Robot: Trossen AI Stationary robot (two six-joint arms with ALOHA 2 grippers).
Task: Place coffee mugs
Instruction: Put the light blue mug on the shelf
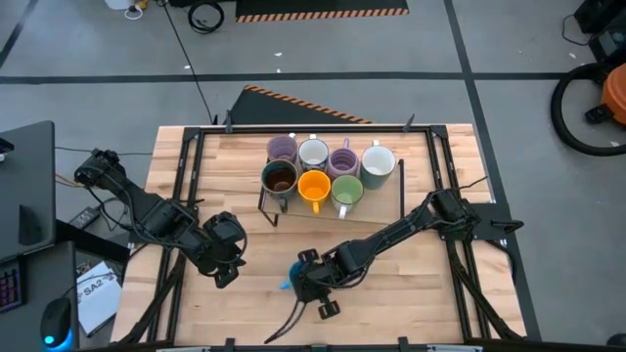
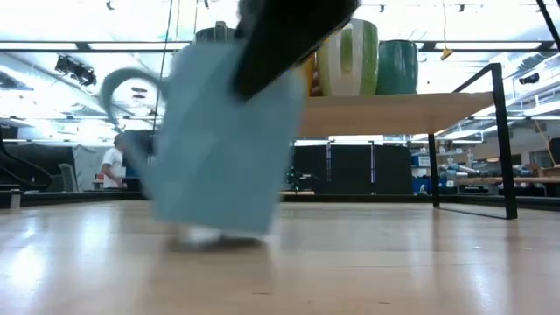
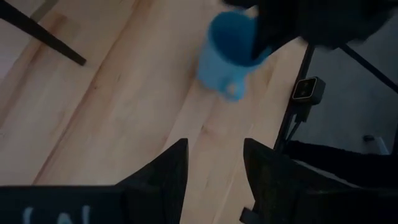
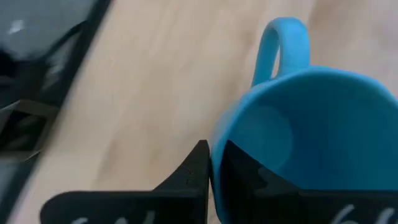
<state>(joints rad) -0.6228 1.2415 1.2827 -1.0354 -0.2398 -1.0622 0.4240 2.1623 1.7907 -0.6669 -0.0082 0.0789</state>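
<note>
Blue mug: small sky-blue ceramic handled mug [image 4: 311, 143], near the front edge of the light wooden table [image 1: 430, 293], well in front of the rack; in the low view its base looks tilted, one edge just off the wood
Right gripper: right gripper [image 4: 214, 165] clamped on the mug's rim, one dark finger inside the mouth, one outside the wall
Mug axis: roughly upright, slightly tipped; handle on the side away from the fingers
Left gripper: left gripper [image 3: 214, 171] hovers over bare wood, fingers apart, holding nothing; blue mug lies ahead of it, near but apart
Nearer arm: right, already in contact
Rack: black wire-frame stand with wooden shelf [image 1: 269, 200] at table centre-back, carrying seven mugs: two lavender, white, grey-green, dark brown, orange [image 1: 313, 186], green
Free spot: cannot tell from above
Obstacles: shelf legs and the packed front row of mugs; little clearance for the handle, judged
Risk: rim-only pinch, mug may swing or slip
</note>
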